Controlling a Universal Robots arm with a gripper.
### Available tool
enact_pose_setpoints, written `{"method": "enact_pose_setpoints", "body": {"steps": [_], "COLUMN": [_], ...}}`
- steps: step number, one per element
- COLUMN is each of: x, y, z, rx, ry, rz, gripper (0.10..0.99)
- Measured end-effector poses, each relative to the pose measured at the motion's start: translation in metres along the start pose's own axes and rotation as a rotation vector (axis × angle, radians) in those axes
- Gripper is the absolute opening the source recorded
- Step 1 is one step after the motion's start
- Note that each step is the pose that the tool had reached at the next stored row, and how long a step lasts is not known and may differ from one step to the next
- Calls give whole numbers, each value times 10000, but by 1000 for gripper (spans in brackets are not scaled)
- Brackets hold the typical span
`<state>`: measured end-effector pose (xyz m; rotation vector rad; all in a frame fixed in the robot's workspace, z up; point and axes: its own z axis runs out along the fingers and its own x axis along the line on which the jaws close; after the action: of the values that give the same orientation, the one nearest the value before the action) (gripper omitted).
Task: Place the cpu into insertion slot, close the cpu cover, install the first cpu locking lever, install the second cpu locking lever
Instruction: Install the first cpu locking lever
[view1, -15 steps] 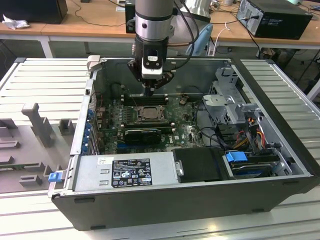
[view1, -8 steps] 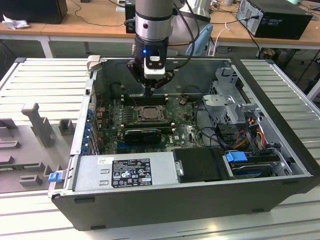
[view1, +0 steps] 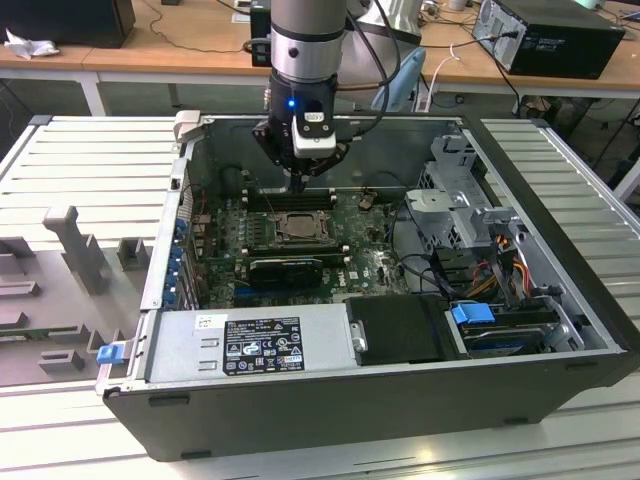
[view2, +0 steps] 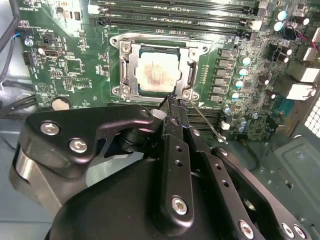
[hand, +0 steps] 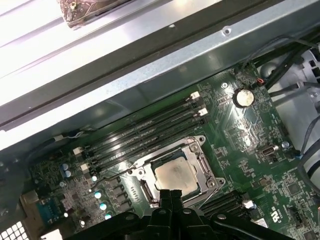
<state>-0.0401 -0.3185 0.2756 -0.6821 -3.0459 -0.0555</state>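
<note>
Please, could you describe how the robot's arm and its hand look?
The arm is a silver-grey cylinder with a black ring and a small blue light. Black cables hang beside it. The hand is black, built of angular jointed links with silver screws, narrowing to a slim tip.

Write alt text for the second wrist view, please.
The black gripper, jaws shut, has its tip at one corner of the closed cpu cover, beside a thin metal lever. The cpu shows through the cover's window.
</note>
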Motion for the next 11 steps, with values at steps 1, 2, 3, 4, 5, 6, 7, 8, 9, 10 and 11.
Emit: {"method": "enact_pose_setpoints", "body": {"steps": [1, 2, 3, 4, 5, 6, 7, 8, 9, 10, 11], "x": [0, 0, 0, 0, 0, 0, 0, 0, 0, 0, 0], "y": [0, 0, 0, 0, 0, 0, 0, 0, 0, 0, 0], "z": [0, 0, 0, 0, 0, 0, 0, 0, 0, 0, 0], "rx": [1, 3, 4, 5, 7, 8, 9, 10, 12, 12, 14], "ry": [2, 3, 5, 7, 8, 9, 11, 12, 13, 15, 16], "rz": [-71, -108, -148, -213, -278, -310, -360, -405, -443, -474, -513], "gripper": [106, 106, 106, 106, 106, 106, 106, 106, 106, 106, 106]}}
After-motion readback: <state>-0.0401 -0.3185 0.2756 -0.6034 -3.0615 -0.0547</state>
